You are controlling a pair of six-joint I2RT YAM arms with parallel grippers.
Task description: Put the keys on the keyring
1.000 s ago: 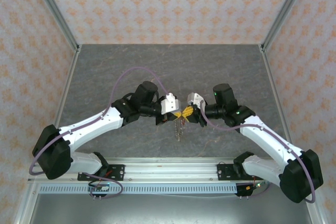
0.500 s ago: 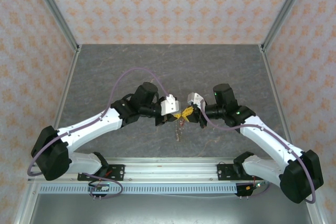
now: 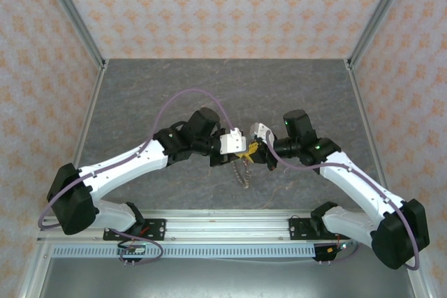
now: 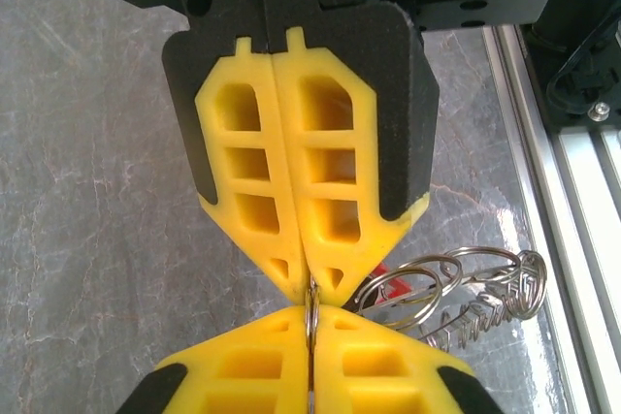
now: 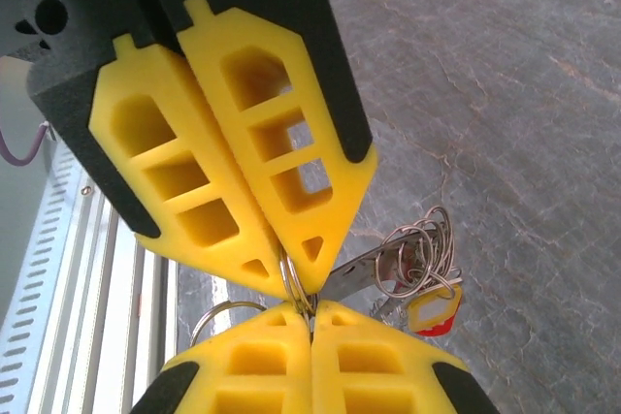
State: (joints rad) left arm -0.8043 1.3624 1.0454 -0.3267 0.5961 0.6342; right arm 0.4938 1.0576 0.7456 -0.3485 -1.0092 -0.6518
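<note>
From above, the left gripper [image 3: 244, 150] and right gripper [image 3: 253, 148] are seen tip to tip, with the keyring [image 3: 242, 171] hung below them. At the left wrist, both are seen clamped on the keyring's thin wire. At the right wrist, a yellow-and-red key [image 5: 434, 312] is seen hanging just beside the closed tips.

Grey marbled table [image 3: 174, 88], rail [image 3: 230, 227] at near edge

Left arm [image 3: 119, 172] and right arm [image 3: 353, 183]: white shells, chunky black joints, a purple cable [image 3: 183, 93] looping off each. Fingers [image 4: 243, 172] are bright yellow with cut-out windows, black-backed.
</note>
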